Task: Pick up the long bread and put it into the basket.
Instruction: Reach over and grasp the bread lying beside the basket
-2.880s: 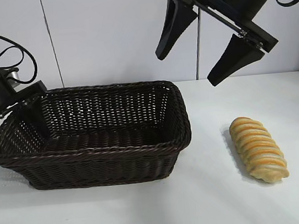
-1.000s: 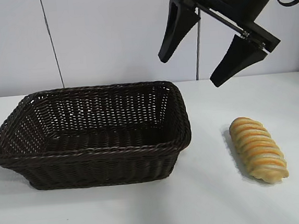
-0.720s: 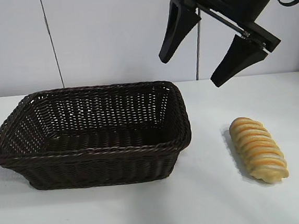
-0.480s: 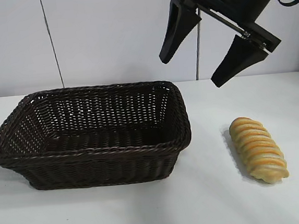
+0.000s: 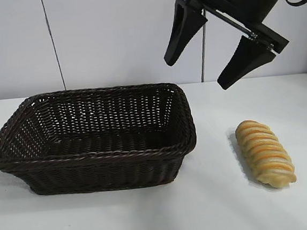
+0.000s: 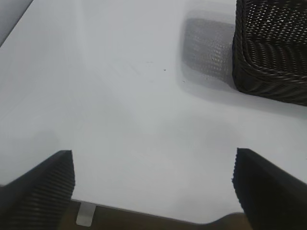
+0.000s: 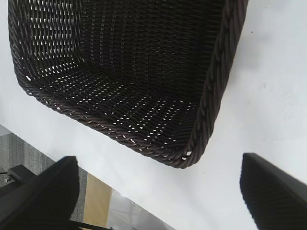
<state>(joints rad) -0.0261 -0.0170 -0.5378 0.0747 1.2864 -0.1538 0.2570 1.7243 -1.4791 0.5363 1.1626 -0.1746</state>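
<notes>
The long bread (image 5: pixel 265 153), a ridged golden loaf, lies on the white table to the right of the basket. The dark brown wicker basket (image 5: pixel 95 155) stands left of centre with nothing in it; a corner of the basket (image 6: pixel 268 67) shows in the left wrist view, and the basket's inside (image 7: pixel 134 81) fills the right wrist view. My right gripper (image 5: pixel 195 74) hangs open high above the gap between basket and bread, holding nothing. My left gripper (image 6: pixel 153 165) is open over bare table beside the basket and is out of the exterior view.
The white table (image 5: pixel 220 206) runs to a pale wall behind. In the left wrist view the table's edge (image 6: pixel 158 215) lies close below my open left fingers. Open tabletop surrounds the bread.
The left arm, seen at the basket's left end nearly three seconds ago, has left the exterior view. The right gripper has drifted very slightly right. Bread and basket have not moved.
</notes>
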